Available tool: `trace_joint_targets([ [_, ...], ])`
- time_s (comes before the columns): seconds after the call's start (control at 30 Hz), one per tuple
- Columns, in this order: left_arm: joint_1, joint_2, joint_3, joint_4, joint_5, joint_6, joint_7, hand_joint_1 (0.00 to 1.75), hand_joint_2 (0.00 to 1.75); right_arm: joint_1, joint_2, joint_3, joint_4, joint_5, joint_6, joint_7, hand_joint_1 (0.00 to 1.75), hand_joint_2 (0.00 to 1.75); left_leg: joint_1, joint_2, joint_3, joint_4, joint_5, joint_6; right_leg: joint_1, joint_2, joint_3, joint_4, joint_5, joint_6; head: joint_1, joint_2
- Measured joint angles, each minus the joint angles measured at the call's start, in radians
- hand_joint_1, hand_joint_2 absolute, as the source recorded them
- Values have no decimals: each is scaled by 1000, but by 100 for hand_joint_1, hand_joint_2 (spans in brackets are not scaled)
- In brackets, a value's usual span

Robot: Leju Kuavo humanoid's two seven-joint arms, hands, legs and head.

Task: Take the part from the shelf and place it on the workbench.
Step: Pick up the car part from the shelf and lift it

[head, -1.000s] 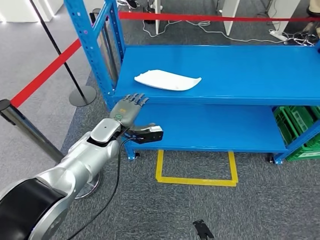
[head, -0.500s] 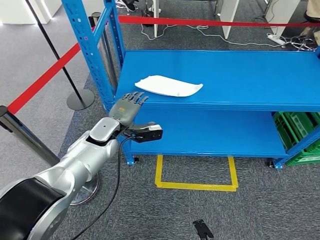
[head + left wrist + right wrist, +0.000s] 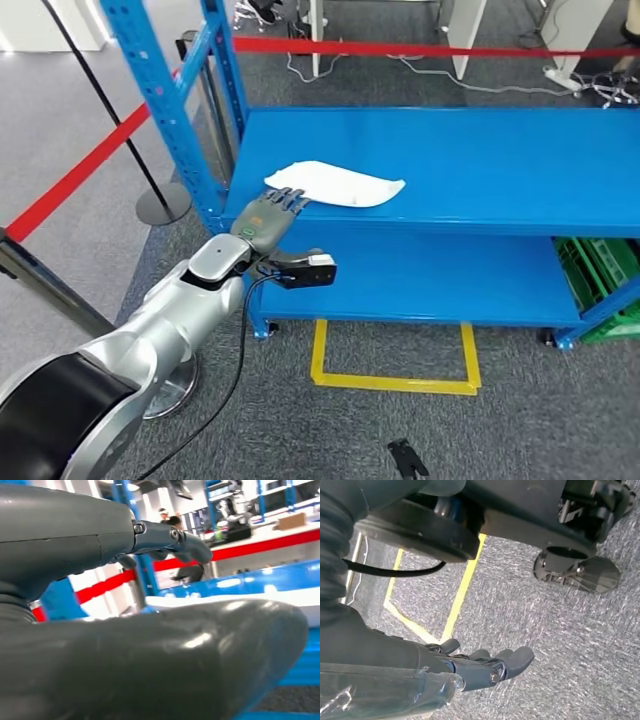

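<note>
White part (image 3: 337, 184), long and flat with a pointed right end, lies on the upper board of the blue shelf (image 3: 483, 160), toward its left end and near the front edge. That shelf is the biggest thing in the scene, with a lower board beneath and a perforated upright (image 3: 162, 95) at the near left corner. Grey carpet (image 3: 528, 410) spreads below, and a yellow taped rectangle (image 3: 395, 355) is marked on it just in front of the shelf. A red barrier belt (image 3: 75, 175) runs on the left between posts, and another red belt (image 3: 423, 49) stretches behind the shelf. A green crate (image 3: 604, 275) sits at the far right, beside the lower board.

Left silver arm (image 3: 151, 330) reaches in from the lower left. Its left robot hand (image 3: 268, 215) is flat and holds nothing, fingers stretched out and apart, their tips at the left end of the part; whether they touch it I cannot tell. In the left wrist view the fingers (image 3: 181, 537) extend above the pale part (image 3: 264, 600).

The right robot hand (image 3: 482, 667) hangs over the carpet, empty, fingers loosely extended.
</note>
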Motion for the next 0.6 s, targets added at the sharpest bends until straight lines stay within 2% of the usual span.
trace_joint_targets([
  [0.07, -4, -6, -2, 0, -3, -6, 0, 0, 0, -1, 0, 0, 0, 1, 0, 0, 0, 175, 1, 3, -16, 36, -22, -9, -1, 1, 5, 0, -6, -14, -2, 0],
  [0.1, -6, -9, -4, 0, -5, -9, 0, 0, 0, -1, 0, 0, 0, 1, 0, 0, 0, 175, 2, 5, -40, 83, -44, -13, -1, 0, 9, 0, -9, -20, -4, 0],
  [0.17, -7, -13, -11, 0, -9, -16, 0, 0, 0, -2, 0, 0, 0, 1, 1, 0, 0, 175, 2, 6, -117, 220, -93, -17, 0, 0, 16, 0, -15, -27, -5, 0],
  [0.2, -5, -14, -15, 0, -11, -18, 0, 0, 0, -1, 0, 0, 0, 1, 1, 0, 0, 175, 1, 6, -152, 272, -103, -16, 1, 0, 20, 0, -19, -30, -5, 0],
  [0.23, -4, -15, -18, 0, -12, -21, 0, 0, 0, -1, 0, 0, 0, 1, 1, 0, 0, 175, 1, 6, -173, 294, -94, -13, 2, 1, 24, 0, -22, -31, -5, 0],
  [0.27, -3, -16, -20, 0, -13, -23, 0, 0, 0, 0, 0, 0, 0, 1, 1, 0, 0, 175, 0, 6, -176, 278, -65, -7, 3, 2, 29, 0, -25, -31, -5, 0],
  [0.3, -4, -19, -21, 0, -14, -24, 0, 0, 0, 0, 0, 0, 0, 1, 1, 0, 0, 175, -3, 6, -159, 226, -22, 1, 5, 3, 35, -1, -29, -31, -5, 0],
  [0.33, -6, -21, -21, 0, -14, -25, 0, 0, 0, 0, 0, 0, 0, 1, 1, 0, 0, 175, -8, 6, -133, 157, 23, 13, 6, 4, 40, -1, -33, -30, -4, 0],
  [0.37, -9, -23, -22, 0, -15, -26, 0, 0, 0, 0, 2, 0, 0, 1, 1, 0, 0, 175, -13, 6, -106, 90, 54, 25, 8, 5, 44, -1, -37, -27, -4, 0],
  [0.4, -12, -25, -23, 0, -15, -26, 0, 0, 0, -1, 3, 0, 0, 1, 2, 1, 0, 175, -18, 6, -84, 39, 70, 31, 9, 6, 45, 0, -41, -24, -4, 0],
  [0.47, -14, -29, -25, 0, -16, -27, 1, 0, 0, -2, 4, 0, 0, 1, 2, 2, 0, 175, -23, 7, -68, 2, 66, 34, 10, 6, 46, -4, -46, -14, -5, 0],
  [0.53, -15, -33, -26, -1, -17, -27, 1, 0, 0, -2, 4, 0, 0, 1, 2, 2, 0, 175, -18, 6, -60, -10, 65, 32, 9, 3, 48, -5, -52, -4, -5, 0],
  [0.57, -16, -35, -26, -1, -17, -27, 1, 0, 0, -3, 4, 0, 0, 1, 2, 3, 0, 175, -15, 5, -54, -15, 65, 35, 10, 1, 42, 10, -61, 1, -4, 0],
  [0.6, -17, -37, -27, -1, -18, -28, 1, 0, 0, -3, 4, -1, 0, 1, 1, 3, 0, 175, -12, 5, -47, -20, 65, 37, 10, 0, 24, 48, -80, 6, -2, 0],
])
